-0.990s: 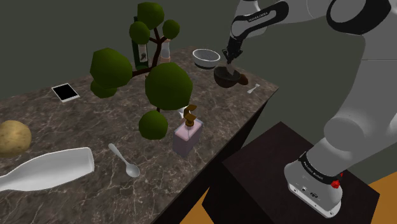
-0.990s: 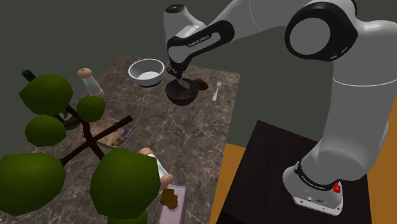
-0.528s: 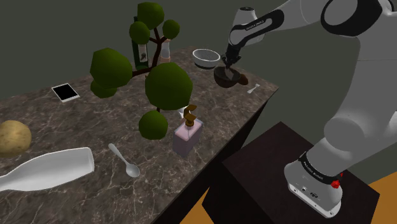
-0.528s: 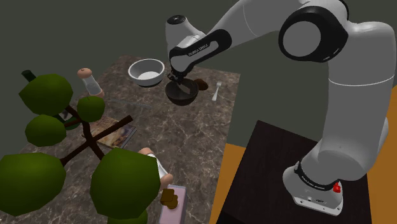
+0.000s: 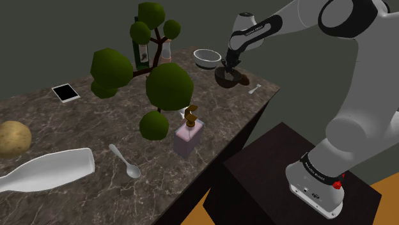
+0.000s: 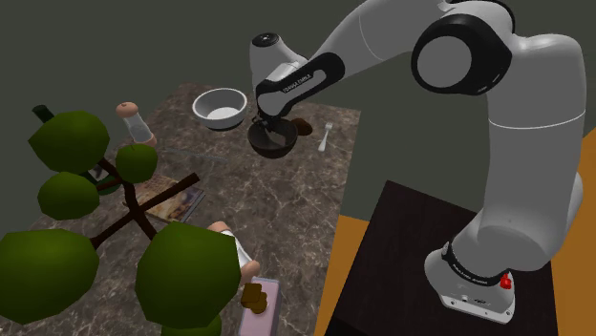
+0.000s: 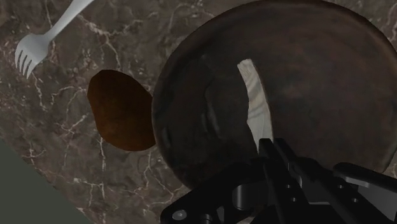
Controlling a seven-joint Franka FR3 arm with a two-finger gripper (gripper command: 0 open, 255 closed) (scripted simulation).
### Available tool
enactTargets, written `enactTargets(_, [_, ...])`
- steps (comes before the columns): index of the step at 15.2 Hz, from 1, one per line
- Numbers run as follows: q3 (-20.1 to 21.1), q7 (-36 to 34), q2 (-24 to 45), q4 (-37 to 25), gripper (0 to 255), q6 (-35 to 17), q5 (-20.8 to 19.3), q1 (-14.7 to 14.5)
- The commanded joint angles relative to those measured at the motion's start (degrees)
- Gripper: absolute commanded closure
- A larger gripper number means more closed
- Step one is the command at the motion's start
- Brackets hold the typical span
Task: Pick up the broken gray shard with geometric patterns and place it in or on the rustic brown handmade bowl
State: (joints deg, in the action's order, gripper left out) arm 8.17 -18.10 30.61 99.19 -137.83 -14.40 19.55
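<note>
A dark brown bowl stands near the far end of the marble table. My black gripper reaches down into it from above. In the wrist view a pale gray shard stretches out from between the fingertips over the bowl's inside. The fingers stand close together, shut on the shard's near end. Whether the shard touches the bowl's bottom I cannot tell.
A brown lump lies against the bowl, with a white fork beyond it near the table edge. A white bowl stands close by. A leafy plant and a soap dispenser are mid-table.
The gripper has come down a little, from just above the brown bowl into it, still shut on the shard. The objects on the table have not moved.
</note>
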Motion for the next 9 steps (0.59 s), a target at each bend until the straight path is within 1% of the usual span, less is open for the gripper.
enactTargets(1, [0.0, 0.0, 0.0, 0.0, 255, 0.0, 0.0, 0.0])
enactTargets(3, [0.0, 0.0, 0.0, 0.0, 255, 0.0, 0.0, 0.0])
enactTargets(4, [0.0, 0.0, 0.1, 0.0, 0, 0.0, 0.0, 0.0])
enactTargets(9, [0.0, 0.0, 0.0, 0.0, 0, 0.0, 0.0, 0.0])
